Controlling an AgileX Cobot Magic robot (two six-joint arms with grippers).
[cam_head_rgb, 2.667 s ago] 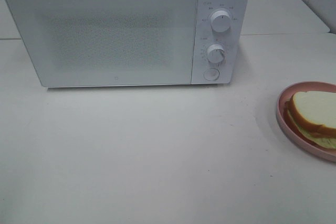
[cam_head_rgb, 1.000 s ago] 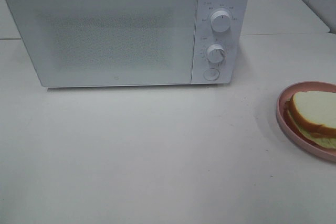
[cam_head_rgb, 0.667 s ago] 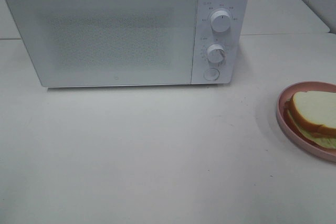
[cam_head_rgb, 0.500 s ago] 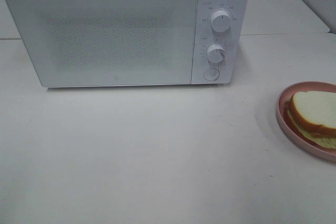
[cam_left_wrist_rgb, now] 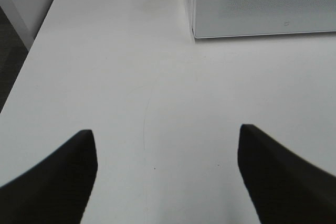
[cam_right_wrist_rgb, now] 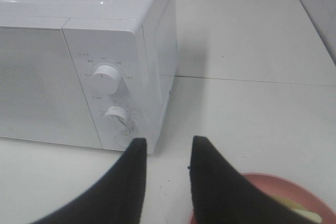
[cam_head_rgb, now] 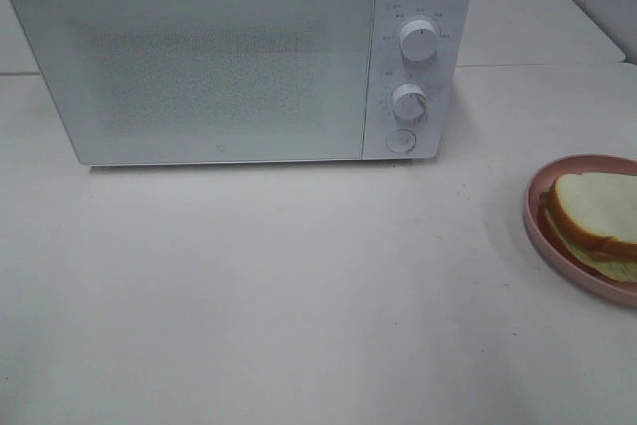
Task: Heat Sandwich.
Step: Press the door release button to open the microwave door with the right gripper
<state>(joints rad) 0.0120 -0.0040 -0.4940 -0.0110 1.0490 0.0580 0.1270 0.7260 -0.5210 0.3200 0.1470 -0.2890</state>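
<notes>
When one looks from the high camera, the microwave [cam_head_rgb: 219,57] stands at the far left of the table [cam_head_rgb: 299,296] with its door closed. Two knobs [cam_head_rgb: 418,39] and a round button [cam_head_rgb: 400,141] are on its right panel. The sandwich [cam_head_rgb: 597,211] lies on a pink plate [cam_head_rgb: 531,208] at the right edge of the table, nearer than the microwave and well apart from it. The view cuts off part of both.

From the left wrist camera, the left gripper [cam_left_wrist_rgb: 167,129] hangs over the table, near the left front corner of the microwave. Its two fingers stand wide apart and nothing is between them.

From the right wrist camera, the right gripper [cam_right_wrist_rgb: 168,139] is in front of the knob panel, above the table. Its fingers are close together, with only a narrow gap, and they hold nothing. The rim of the plate shows past one finger, and a small pale piece of the sandwich is visible on it.
</notes>
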